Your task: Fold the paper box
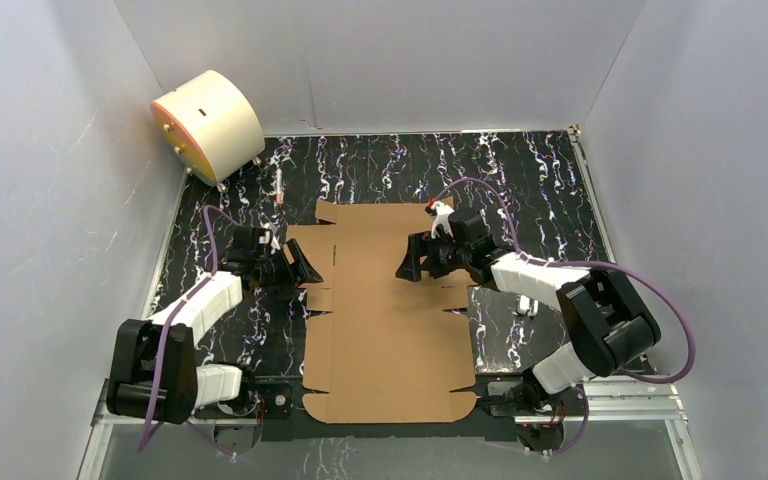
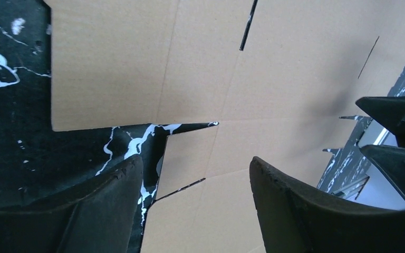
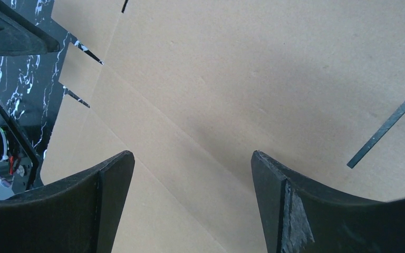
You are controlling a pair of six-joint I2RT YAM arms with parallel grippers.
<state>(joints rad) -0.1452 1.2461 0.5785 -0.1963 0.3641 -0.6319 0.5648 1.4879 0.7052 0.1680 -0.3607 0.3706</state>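
Left claw fills the bottom of its own wrist view: fingers spread wide, nothing pinched — one over bare table, the other over cardboard. It sits at the left edge of the paper box, right at the notch where a small tab lies between two slits. Whether it touches the sheet, can't tell. Right claw is likewise spread and empty, both fingers above the paper box, with a crease running diagonally under them and one narrow slot off to the side. Top view: paper box lies flat and unfolded in the middle of the black marbled table, long axis near-to-far, near flap edge at the rail by the arm bases, far flaps well past mid-table. Left claw is at the sheet's left edge, right claw over the far panel right of centre — they face each other across it, apart. Cream drum with an orange face sits in the far left corner, well clear of the sheet. White walls close in the table on three sides.
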